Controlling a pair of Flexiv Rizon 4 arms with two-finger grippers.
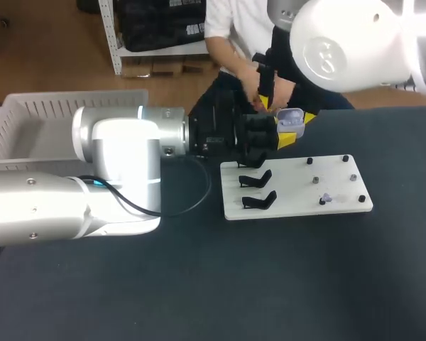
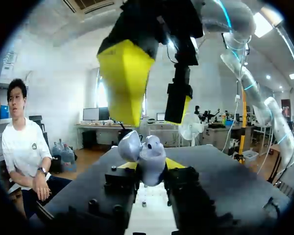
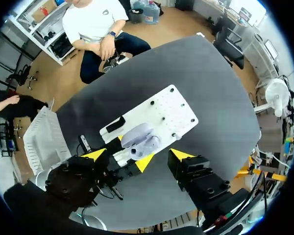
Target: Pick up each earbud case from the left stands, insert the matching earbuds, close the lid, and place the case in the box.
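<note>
At the far left of the dark worktop (image 1: 305, 284) stands the pale slatted box (image 1: 28, 117), where the case is to end up. It is well apart from the action. The left arm (image 1: 121, 163) reaches across toward the middle, and the left claw (image 2: 152, 165) is closed on the lavender earbud case (image 2: 144, 154), a yellow tip against each side. The case is held up off the worktop, beyond the middle of the white board's far edge, with its lid swung open. Just over it hangs the right claw (image 2: 154, 120), its fingers parted with nothing that I can see between them. To the right and below, the board carries the black stands (image 1: 258, 189) on its left part and a row of small pegs on its right part. A small pale purple bit (image 1: 326, 198) lies among the pegs. It is likely an earbud, though it is too small to be sure. At least one earbud already sits in the case. I judge the step in hand to be the insertion — the case is off its stand, open and presented, and not yet shut. If the purple bit is an earbud, the next move calls for the right claw to go down to the board's right part, pinch that small piece cleanly and bring it squarely over the open well. Meanwhile the left claw must keep the case level and steady. Then comes the lid — then the long carry left to the box.
</note>
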